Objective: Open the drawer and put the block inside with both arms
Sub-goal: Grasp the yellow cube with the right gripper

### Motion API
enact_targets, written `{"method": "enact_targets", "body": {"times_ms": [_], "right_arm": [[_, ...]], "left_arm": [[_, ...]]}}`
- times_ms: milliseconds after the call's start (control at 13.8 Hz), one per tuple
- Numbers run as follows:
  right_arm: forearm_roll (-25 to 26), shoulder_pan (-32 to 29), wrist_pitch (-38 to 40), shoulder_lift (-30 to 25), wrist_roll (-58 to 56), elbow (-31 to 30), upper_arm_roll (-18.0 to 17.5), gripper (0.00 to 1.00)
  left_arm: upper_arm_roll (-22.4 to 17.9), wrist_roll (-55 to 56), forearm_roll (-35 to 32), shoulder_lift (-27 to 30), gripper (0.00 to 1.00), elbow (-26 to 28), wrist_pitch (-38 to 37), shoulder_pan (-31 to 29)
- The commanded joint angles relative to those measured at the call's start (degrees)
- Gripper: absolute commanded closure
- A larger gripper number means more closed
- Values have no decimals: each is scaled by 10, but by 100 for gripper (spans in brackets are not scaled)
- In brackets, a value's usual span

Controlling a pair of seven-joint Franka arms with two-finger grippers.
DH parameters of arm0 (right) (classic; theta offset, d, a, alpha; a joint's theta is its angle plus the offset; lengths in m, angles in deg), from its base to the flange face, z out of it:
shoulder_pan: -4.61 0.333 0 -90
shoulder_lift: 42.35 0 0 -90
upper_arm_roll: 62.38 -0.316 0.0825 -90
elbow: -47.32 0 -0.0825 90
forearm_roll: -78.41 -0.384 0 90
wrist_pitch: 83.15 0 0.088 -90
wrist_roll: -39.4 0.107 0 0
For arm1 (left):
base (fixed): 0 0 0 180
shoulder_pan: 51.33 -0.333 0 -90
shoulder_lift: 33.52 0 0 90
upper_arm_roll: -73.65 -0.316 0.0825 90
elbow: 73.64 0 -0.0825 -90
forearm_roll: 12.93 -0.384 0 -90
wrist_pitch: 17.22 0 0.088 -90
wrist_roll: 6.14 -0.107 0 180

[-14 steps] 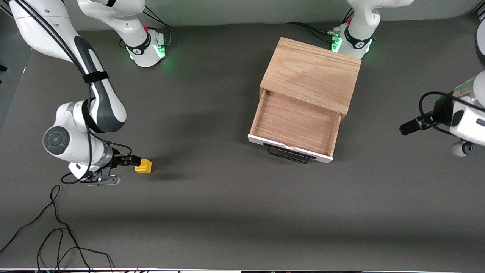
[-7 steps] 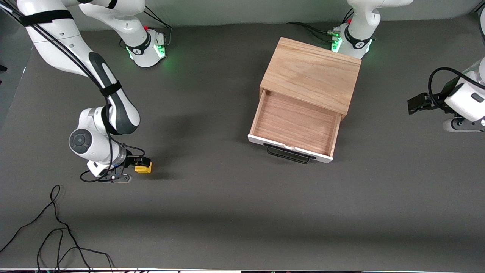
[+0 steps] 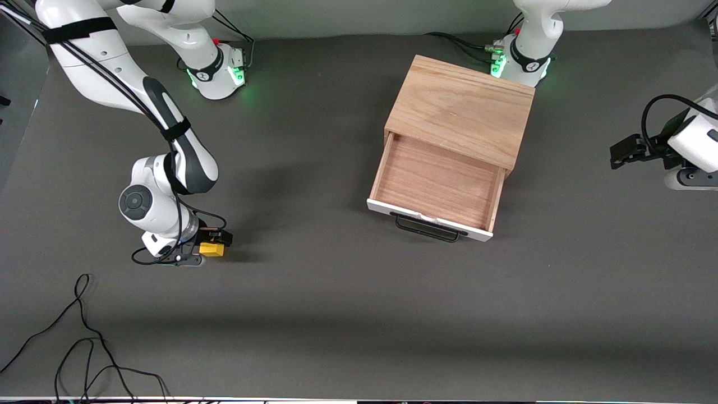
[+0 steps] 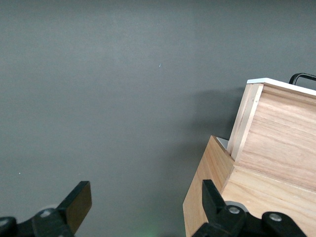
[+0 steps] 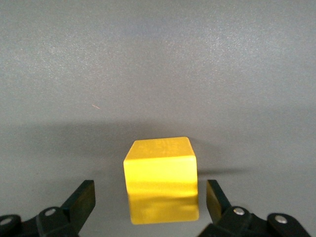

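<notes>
- The small bright yellow cube block [image 3: 212, 249] [image 5: 161, 178] is sitting on the dark grey table top [image 3: 314, 303], toward the right arm's end of the table and well apart from the wooden box.
- The right arm's black two-finger gripper [image 3: 216, 242] [image 5: 148, 202] is hanging low at the block; in the right wrist view its two fingers [image 5: 81, 197] are standing spread on either side of the cube, with a gap showing between each pad and the cube's faces, so nothing is being pinched.
- The white jointed right arm [image 3: 162, 168] is reaching down from its green-lit base [image 3: 219, 73] at the top of the front view.
- The single drawer with its white front panel and reddish-brown wood interior [image 3: 435, 182] is standing pulled out of the light wooden box [image 3: 463, 109] [image 4: 266, 168], toward the front camera, and its inside is lying bare.
- The black wire handle [image 3: 427, 227] is sticking out from the white panel, on the side nearest the front camera.
- The left arm's black gripper [image 3: 625, 151] [image 4: 143, 207] is waiting in the air over the table top at the left arm's end, beside the box and apart from it; its fingers [image 4: 79, 200] are standing wide apart and holding nothing.
- A loose black cable [image 3: 78, 342] is lying in loops on the table, nearer the front camera than the block.
</notes>
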Motion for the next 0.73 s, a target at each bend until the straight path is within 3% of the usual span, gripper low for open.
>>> {"method": "enact_targets", "body": {"times_ms": [0,291,655], "right_arm": [[7,4,-12,-2,15,-4,4,0],[7,2,-12,0,9,-4,4,9],[7,2,-13,2,9,-4,4,9]], "left_arm": [[2,-13,6,19,0,21,15,-3],[3,-12,8,13,0,15,15,-3],[7,-12,8,13,0,9,10,-4]]}}
